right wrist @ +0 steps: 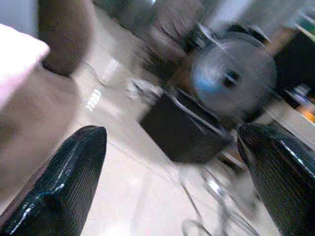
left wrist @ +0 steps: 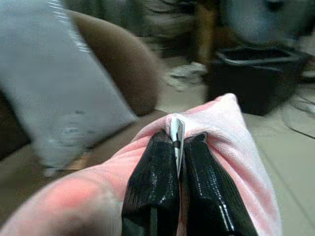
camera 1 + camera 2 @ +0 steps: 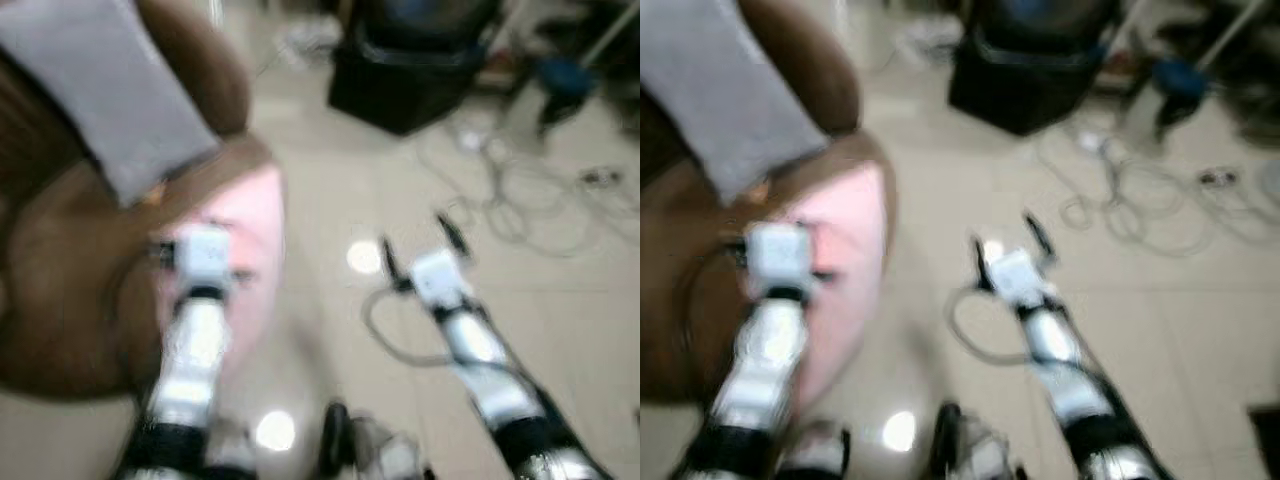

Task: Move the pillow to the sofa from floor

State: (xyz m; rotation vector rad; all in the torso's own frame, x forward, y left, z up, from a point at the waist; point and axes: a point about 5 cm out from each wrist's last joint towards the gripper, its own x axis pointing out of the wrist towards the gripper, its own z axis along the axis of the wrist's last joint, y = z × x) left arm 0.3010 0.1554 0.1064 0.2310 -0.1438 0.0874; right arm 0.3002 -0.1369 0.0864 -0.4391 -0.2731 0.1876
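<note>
The pink pillow point(image 3: 255, 240) hangs at the edge of the brown sofa point(image 3: 60, 300), over its seat front. My left gripper point(image 2: 178, 147) is shut on a fold of the pink pillow point(image 2: 231, 132), pinching the fabric between its black fingers point(image 2: 152, 177). In the eye views the left arm's white wrist point(image 3: 205, 255) reaches to the pillow. My right gripper point(image 3: 420, 240) is open above the tiled floor, holding nothing; its two fingers point(image 1: 64, 182) stand wide apart in the right wrist view. The frames are blurred.
A grey cushion point(image 3: 110, 90) leans on the sofa's back. A black box point(image 3: 410, 80) with a fan stands on the floor ahead. White cables point(image 3: 520, 200) lie loose on the tiles to the right. A blue item point(image 3: 565, 75) sits far right.
</note>
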